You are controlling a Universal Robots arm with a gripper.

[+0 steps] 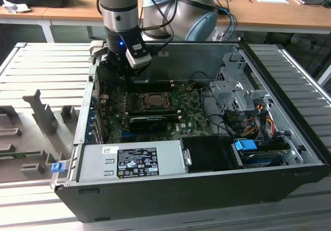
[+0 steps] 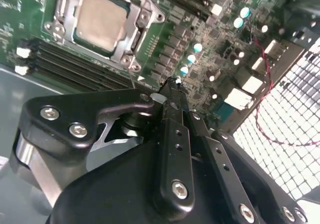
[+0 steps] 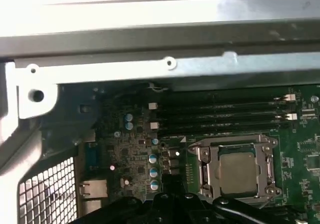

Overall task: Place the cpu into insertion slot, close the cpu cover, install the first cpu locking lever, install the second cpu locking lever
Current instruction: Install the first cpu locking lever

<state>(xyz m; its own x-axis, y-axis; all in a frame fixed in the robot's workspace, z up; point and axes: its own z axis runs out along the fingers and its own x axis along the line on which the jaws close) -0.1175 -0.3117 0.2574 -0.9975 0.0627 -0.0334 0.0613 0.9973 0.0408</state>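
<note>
Silicon first: the cpu (image 2: 100, 21) already lies flat in the insertion slot (image 3: 202, 171), its pale beige-silver lid showing through the hollow centre of the cpu cover (image 2: 145, 13), which looks folded down over it. I judge the chip light, stiff and fragile, with a smooth top that would slip under a pinch; if I had to take it again I would grip the two opposite thin edges, never the face. The cover is thin silvery sheet metal, springy and sharp-rimmed by the look of it, best pressed at its free edge. Around the socket the board is green, studded with small silver-capped cylinders and flanked by long black memory slots. The claw (image 2: 172, 91) hangs above that board just beside the socket, matte black with bright screw heads along its links; its fingers look pressed together at the tips with nothing between them. From the exterior view I see the arm (image 1: 120, 19) reaching into the open computer case (image 1: 207, 179), grey steel walls all round, resting on a ribbed metal surface (image 1: 46, 65). I cannot make out the levers' position.
</note>
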